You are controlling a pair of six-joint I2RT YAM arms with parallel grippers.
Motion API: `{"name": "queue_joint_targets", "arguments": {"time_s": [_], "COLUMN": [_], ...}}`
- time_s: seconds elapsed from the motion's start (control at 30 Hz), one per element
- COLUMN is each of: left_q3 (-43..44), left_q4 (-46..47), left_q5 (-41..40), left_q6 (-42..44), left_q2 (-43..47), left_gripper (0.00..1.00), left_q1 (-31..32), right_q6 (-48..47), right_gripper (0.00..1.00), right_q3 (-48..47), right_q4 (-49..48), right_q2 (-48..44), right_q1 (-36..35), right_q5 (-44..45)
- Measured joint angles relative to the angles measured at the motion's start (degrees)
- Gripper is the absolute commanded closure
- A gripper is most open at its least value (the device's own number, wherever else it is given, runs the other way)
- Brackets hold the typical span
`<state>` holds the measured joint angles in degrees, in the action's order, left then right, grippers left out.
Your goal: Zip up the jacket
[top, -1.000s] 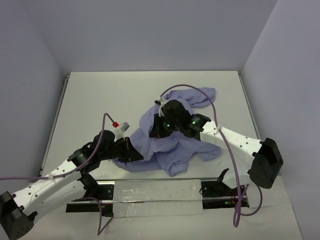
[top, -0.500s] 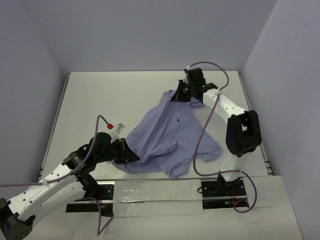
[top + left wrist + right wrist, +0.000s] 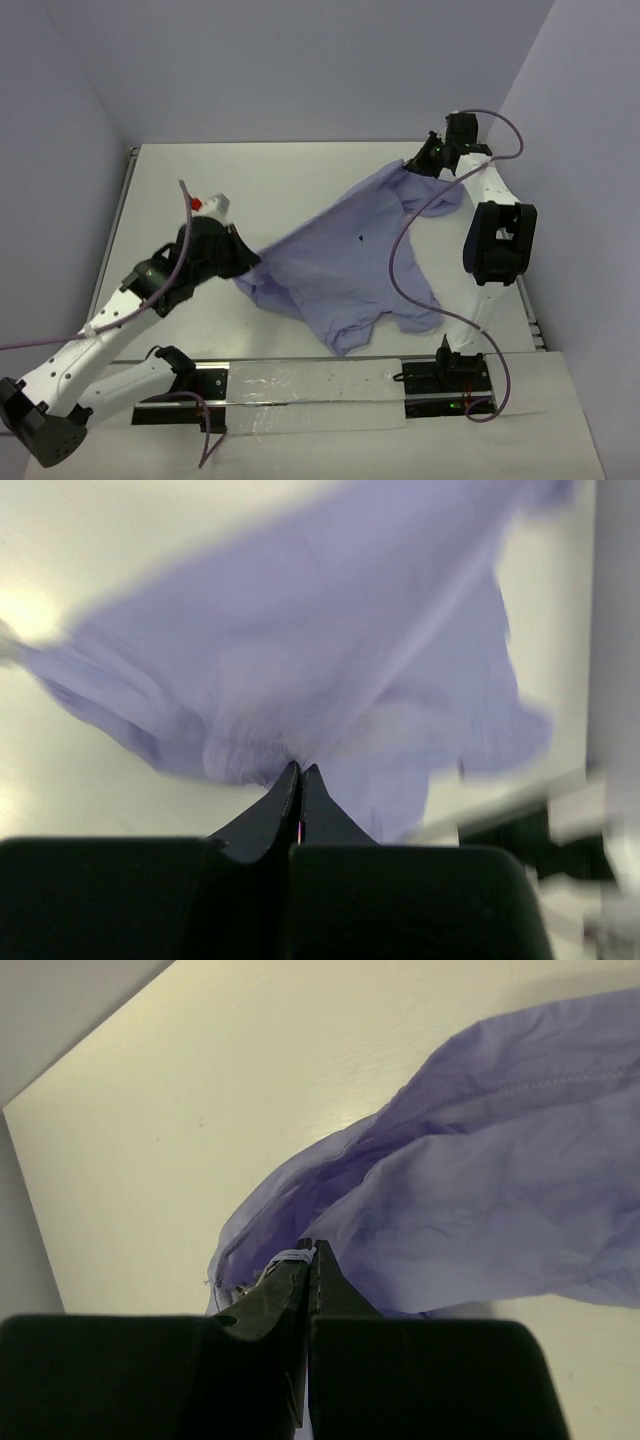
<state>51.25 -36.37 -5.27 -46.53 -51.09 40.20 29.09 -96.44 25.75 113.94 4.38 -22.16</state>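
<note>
Currently left pincer point(image 3: 246, 263) raised mid-table, right pincer point(image 3: 414, 166) extended toward far corner; both pinching jacket point(image 3: 335, 255), spread between.

The left wrist view is blurred beyond the pincer tips. The jacket point(image 3: 330, 660) has streaked, soft edges, its folds cannot be read, and the pale and dark shapes point(image 3: 560, 820) at lower right cannot be made out. The jacket runs off that picture's top edge, and in the right wrist view off the right edge. From above, the tips of the left pincer point(image 3: 243, 262) and right pincer point(image 3: 418, 166) are hidden by fabric and wrist. A dark speck point(image 3: 360, 238) on the jacket is too small to name — zip teeth likewise.
</note>
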Motion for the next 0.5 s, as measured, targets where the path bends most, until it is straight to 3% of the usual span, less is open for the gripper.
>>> {"name": "queue_joint_targets", "arguments": {"time_s": [0.17,0.27,0.5], "left_q3": [13.0,25.1,41.3], "left_q4": [0.6,1.8,1.7], "left_q5": [-1.6,-1.6,-1.4], "left_q6": [8.7,12.8,17.6], "left_q2": [-10.5,-17.5,-23.5], "left_gripper": [1.0,1.0,1.0], "left_q1": [-19.1,-26.6,-29.8], "right_q6": [0.0,0.1,1.6], "right_gripper": [1.0,1.0,1.0], "right_q3": [2.0,5.1,16.3], "right_q4": [0.7,0.9,-6.6], "right_q2": [-4.5,-11.2,-31.0], "right_q1": [1.8,1.3,1.7], "right_q5": [-2.9,-4.7,-5.6]}}
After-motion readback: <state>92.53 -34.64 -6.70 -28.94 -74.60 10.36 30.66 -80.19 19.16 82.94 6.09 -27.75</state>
